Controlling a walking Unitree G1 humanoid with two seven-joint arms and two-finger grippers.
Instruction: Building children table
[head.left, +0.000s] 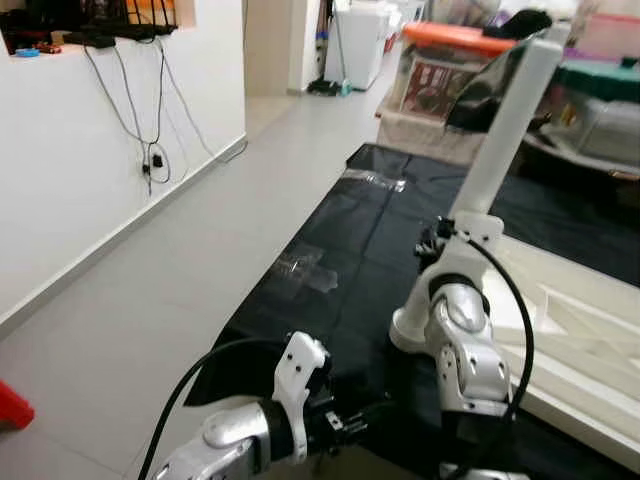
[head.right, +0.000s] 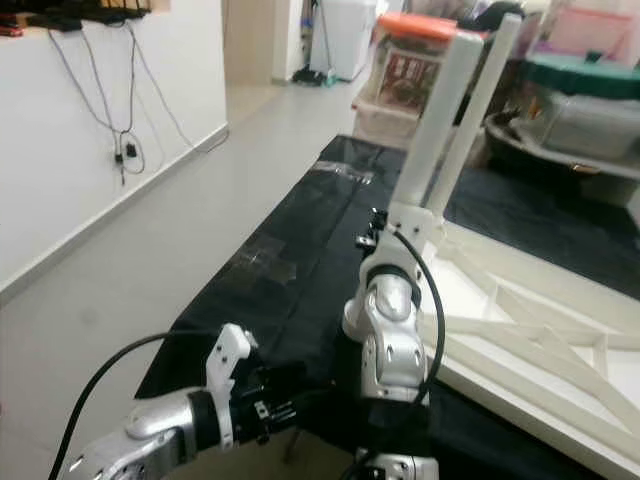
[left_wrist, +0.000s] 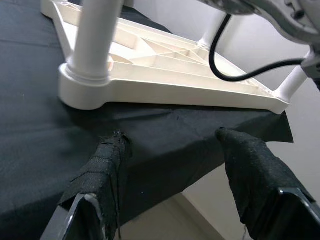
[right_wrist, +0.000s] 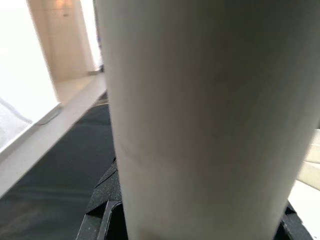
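Tabletop (head.right: 560, 330), white and ribbed, lies upside down on the black sheet (head.left: 330, 260) over a table. I judge I am seating a leg: my right gripper (head.left: 447, 236) pinches the white leg (head.left: 505, 125), upright in the near corner socket. My left gripper (left_wrist: 172, 150) hovers spread by that corner. Next I should press the leg straight down

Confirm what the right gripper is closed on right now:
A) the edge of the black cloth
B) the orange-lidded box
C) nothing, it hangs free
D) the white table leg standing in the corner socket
D: the right gripper wraps the white table leg just above the upturned tabletop, and in the right wrist view the leg sits between its jaws.
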